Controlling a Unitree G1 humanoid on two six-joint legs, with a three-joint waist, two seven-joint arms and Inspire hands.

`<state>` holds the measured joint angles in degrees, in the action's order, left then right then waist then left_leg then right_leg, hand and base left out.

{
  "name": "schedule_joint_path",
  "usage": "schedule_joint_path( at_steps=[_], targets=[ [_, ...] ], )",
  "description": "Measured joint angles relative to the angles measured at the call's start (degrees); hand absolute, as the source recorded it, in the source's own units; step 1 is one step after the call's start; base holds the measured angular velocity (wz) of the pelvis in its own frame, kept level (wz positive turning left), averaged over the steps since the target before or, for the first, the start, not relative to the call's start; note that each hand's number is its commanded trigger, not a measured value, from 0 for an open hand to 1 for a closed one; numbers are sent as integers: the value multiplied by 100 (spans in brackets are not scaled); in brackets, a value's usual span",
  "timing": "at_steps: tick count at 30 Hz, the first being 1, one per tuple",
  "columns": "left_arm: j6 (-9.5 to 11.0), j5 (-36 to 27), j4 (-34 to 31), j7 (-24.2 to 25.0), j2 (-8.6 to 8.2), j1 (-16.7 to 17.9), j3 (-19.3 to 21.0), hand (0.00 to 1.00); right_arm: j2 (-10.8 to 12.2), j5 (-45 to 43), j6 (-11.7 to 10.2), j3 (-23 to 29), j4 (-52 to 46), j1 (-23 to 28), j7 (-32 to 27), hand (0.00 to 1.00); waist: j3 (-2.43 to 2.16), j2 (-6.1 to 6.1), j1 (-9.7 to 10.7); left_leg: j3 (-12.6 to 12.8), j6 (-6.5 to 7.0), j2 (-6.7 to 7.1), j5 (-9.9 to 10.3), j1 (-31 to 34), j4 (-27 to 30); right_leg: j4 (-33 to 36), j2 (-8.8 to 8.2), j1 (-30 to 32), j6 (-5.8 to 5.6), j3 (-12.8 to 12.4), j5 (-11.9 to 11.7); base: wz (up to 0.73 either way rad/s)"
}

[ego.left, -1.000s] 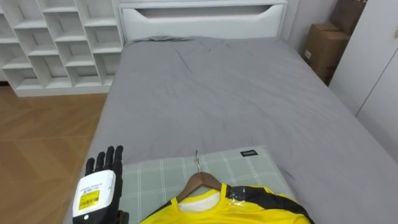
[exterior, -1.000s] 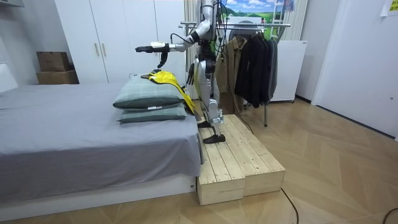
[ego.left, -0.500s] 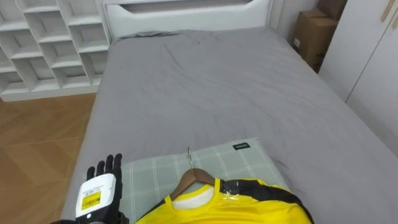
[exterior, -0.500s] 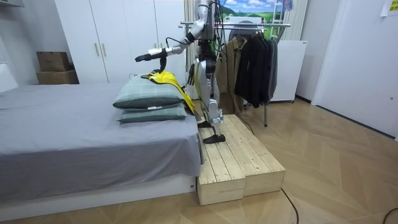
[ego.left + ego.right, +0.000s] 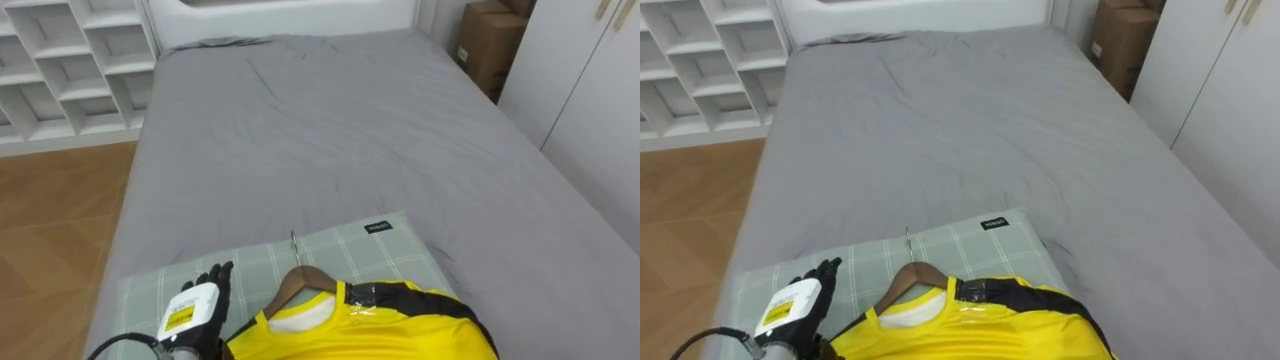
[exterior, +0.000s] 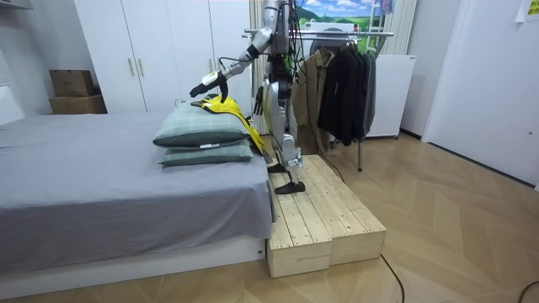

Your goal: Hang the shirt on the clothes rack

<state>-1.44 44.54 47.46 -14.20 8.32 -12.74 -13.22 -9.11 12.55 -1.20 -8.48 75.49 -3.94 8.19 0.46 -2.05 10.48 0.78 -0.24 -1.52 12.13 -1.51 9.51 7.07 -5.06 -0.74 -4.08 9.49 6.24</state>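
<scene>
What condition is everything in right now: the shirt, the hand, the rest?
Yellow shirt: lying flat, not hung yet.
Hanger: inside the shirt's collar, hook free.
Left hand: open, fingers straight, beside the shirt.
Pillows: stacked on the bed, under the shirt.
Coats: hanging on the rack.
Wardrobe doors: closed.

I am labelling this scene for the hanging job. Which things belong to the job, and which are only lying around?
Job: yellow shirt, wooden hanger inside it, clothes rack behind the robot, left hand, open, near the hanger.
Only around: pillow, bed, cardboard box, white shelf.
</scene>
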Motion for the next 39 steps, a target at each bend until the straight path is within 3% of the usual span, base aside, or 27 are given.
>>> schedule_joint_path(
  at_steps=[22, 33, 39],
  targets=[
    [8, -451, 159, 484, -129, 31, -89, 0, 1, 49, -1, 5, 11, 18, -72, 0, 11, 7, -6, 11, 0, -4, -1, -38, 1, 1, 2, -21, 0, -34, 0, 0],
    [57, -435, 430, 469, -156, 61, -106, 0, 10, 44, -3, 8, 14, 11, -148, 0, 14, 14, -5, 85, 0, -5, 0, -12, 7, 81, 9, 77, 0, -94, 0, -2],
    [70, -537, 976, 325, -189, -268, -77, 0, 32, 31, 1, -43, 34, -124, -246, 0, 14, 18, -10, 99, 10, -14, -23, 322, 81, 179, 7, 435, 34, -109, -24, -1]
  ],
)
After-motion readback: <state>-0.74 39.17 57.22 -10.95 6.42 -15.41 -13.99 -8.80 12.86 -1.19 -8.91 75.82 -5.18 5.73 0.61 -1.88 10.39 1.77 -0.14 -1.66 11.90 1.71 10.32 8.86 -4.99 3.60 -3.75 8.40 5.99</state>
